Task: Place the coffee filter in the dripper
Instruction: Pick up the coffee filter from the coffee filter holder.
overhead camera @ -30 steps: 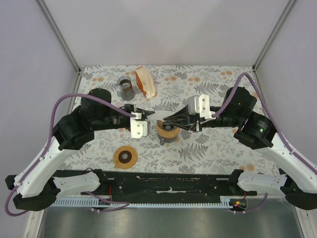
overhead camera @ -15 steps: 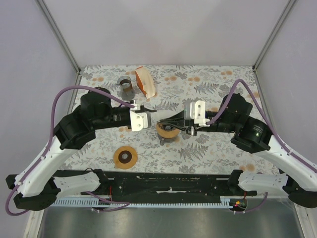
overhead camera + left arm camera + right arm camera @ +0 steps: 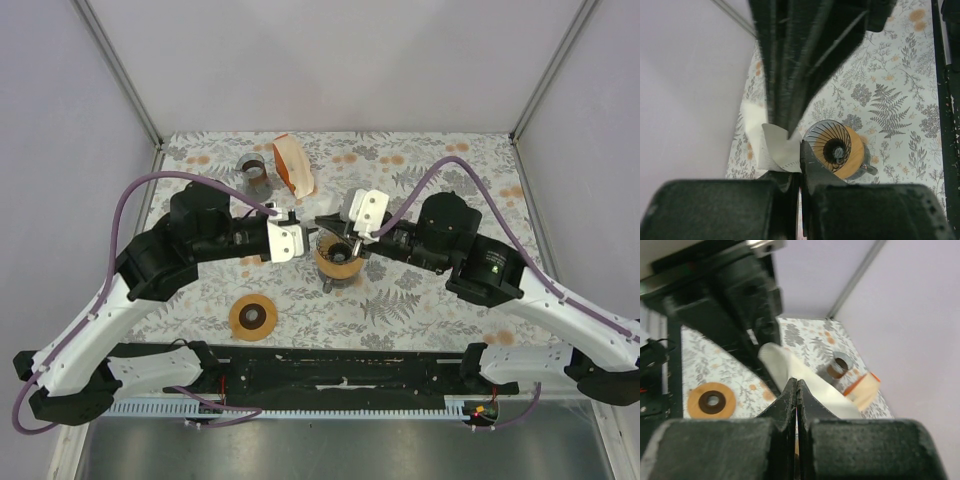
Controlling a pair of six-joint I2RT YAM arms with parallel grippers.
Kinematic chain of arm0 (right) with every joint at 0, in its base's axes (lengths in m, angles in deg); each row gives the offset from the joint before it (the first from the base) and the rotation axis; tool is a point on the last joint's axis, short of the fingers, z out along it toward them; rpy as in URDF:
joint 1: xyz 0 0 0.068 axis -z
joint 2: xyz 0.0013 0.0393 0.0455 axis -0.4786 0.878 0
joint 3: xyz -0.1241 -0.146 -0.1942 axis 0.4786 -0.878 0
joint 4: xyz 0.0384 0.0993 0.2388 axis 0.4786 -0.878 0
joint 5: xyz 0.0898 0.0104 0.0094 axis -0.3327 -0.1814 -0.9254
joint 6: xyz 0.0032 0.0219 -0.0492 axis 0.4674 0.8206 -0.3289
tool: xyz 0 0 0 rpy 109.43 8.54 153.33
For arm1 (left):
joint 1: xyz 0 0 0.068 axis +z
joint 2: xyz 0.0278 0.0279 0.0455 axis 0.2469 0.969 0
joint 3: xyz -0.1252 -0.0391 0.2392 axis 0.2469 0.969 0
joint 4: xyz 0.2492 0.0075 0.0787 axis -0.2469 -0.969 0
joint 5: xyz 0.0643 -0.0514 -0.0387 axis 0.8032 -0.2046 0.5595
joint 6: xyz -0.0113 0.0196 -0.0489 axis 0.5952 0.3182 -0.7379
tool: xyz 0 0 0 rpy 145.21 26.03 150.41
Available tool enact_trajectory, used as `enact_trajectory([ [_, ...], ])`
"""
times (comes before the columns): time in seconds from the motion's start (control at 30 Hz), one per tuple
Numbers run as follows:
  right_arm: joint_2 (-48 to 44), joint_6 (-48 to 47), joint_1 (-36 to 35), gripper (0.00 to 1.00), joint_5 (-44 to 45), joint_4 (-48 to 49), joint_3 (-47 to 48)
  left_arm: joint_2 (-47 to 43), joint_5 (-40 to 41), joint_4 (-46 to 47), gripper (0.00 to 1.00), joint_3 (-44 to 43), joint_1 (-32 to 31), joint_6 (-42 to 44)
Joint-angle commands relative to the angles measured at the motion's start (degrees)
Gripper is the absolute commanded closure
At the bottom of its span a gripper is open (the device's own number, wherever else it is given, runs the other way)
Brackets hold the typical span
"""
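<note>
White filter [image 3: 774,148]; orange-based dripper [image 3: 854,152]; white tablecloth [image 3: 905,65], grey ferns, orange flowers.

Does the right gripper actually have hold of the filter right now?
Touching. The right wrist view shows the right gripper shut, with the white filter against its fingertips, not between them.

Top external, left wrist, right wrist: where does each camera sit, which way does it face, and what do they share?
Top external: above and behind the robot, looking down on the table; shows the left gripper and right gripper meeting above the dripper.
Left wrist: rides that wrist, looks past its own fingers down at the dripper and coffee filter.
Right wrist: rides that wrist, looks past its own fingers and the coffee filter toward the left gripper.
Shared: both wrist views show the coffee filter.
</note>
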Motion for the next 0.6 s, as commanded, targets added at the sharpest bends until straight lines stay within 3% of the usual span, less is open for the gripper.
enact_trajectory([
  [0.0,0.8,3.3,0.3,1.00,14.8,4.4,4.8,-1.5,-1.6,0.1,0.98,0.7,-0.6,0.8],
  [0.2,0.4,3.7,0.7,1.00,17.9,5.2,5.7,-2.0,-1.9,-0.7,0.98,1.2,-0.6,1.3],
  [0.4,-0.4,2.0,1.0,1.00,11.4,1.0,6.3,-2.2,-0.9,-0.1,0.98,0.9,-0.6,0.2],
  [0.57,-3.2,0.2,2.9,0.98,0.1,-6.3,6.3,-2.4,-0.9,0.3,0.98,1.1,-0.6,0.8],
])
